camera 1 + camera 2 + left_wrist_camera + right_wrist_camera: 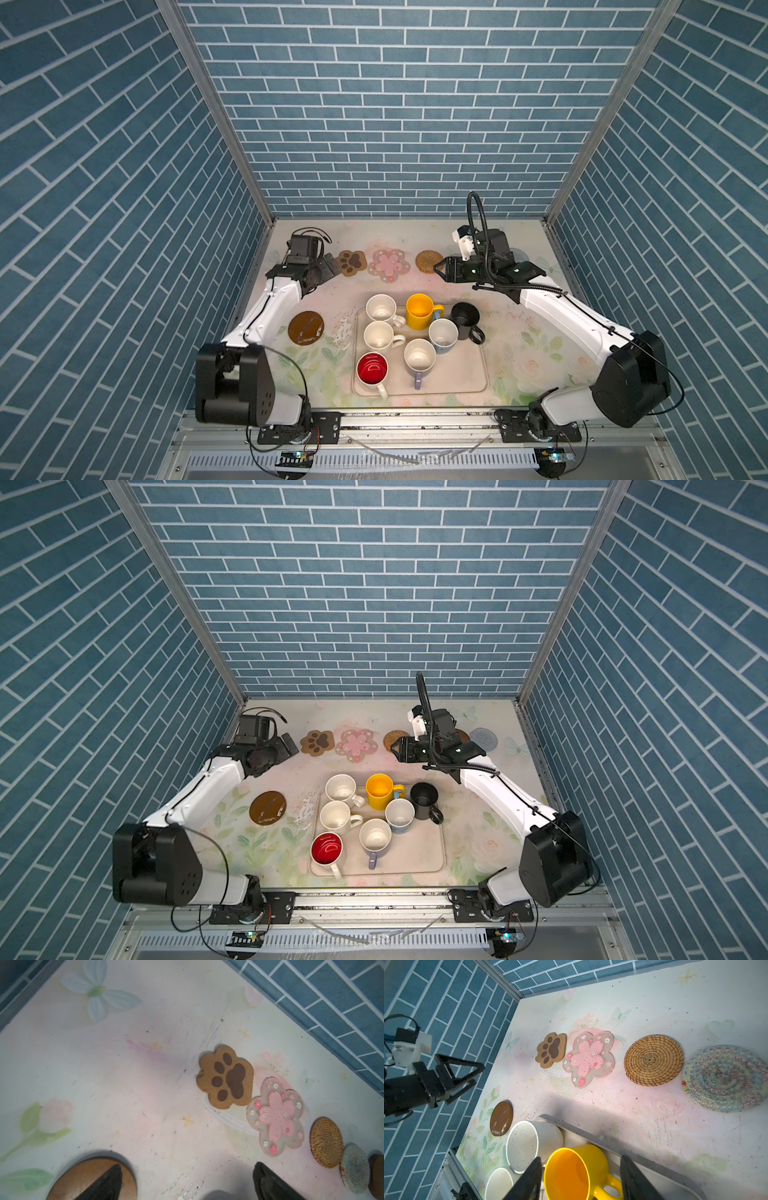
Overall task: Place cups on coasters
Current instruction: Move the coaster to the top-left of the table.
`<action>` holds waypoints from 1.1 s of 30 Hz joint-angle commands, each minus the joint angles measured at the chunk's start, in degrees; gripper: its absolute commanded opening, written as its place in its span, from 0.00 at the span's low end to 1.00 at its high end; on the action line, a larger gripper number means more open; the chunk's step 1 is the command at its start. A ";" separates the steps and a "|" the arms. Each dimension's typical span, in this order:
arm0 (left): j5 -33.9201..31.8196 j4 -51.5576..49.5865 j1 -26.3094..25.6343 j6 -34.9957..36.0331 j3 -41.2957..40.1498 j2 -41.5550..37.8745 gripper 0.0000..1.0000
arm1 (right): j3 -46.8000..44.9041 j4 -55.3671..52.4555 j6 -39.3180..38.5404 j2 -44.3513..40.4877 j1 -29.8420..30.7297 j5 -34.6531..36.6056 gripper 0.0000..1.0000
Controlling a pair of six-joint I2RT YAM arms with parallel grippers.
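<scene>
Paw coaster [226,1078]: dark brown pad print. Flower coaster [276,1118]: tiny blossoms.

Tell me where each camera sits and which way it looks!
Top views: high above the arms' bases, looking down at the tray of cups; both arms, left hand and right hand show.
Left wrist: on the left arm, looking down past its own fingertips at the paw coaster.
Right wrist: on the right arm, looking over the yellow cup to the coasters; its fingertips and the left hand show.
Shared: all views show the paw coaster.
</scene>
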 commanded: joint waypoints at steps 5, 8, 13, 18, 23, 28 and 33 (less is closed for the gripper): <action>-11.39 -8.95 -2.77 -6.46 -7.30 -7.37 0.99 | -2.43 -1.71 -1.34 -1.27 0.64 3.09 0.60; -16.22 -11.88 -4.39 -10.44 -10.57 -10.40 0.99 | -2.38 -1.62 -1.30 -1.20 0.64 4.10 0.60; -15.26 -11.58 -4.94 -16.13 -17.56 -13.50 0.99 | -2.93 -0.28 -0.54 -0.09 0.73 5.21 0.59; -15.54 -11.69 -5.75 -17.24 -21.81 -15.23 0.99 | -3.06 0.74 0.21 0.70 0.86 5.59 0.59; -11.94 -8.49 -5.83 -18.53 -26.79 -17.09 0.97 | -3.22 1.28 0.37 0.97 1.08 5.86 0.59; -11.90 -7.71 -5.84 -17.75 -27.15 -13.75 0.97 | -4.46 2.62 0.62 0.29 1.19 5.88 0.59; -10.78 -4.18 -5.84 -17.29 -27.49 -10.44 0.96 | -5.88 3.22 0.11 -0.58 1.17 5.35 0.59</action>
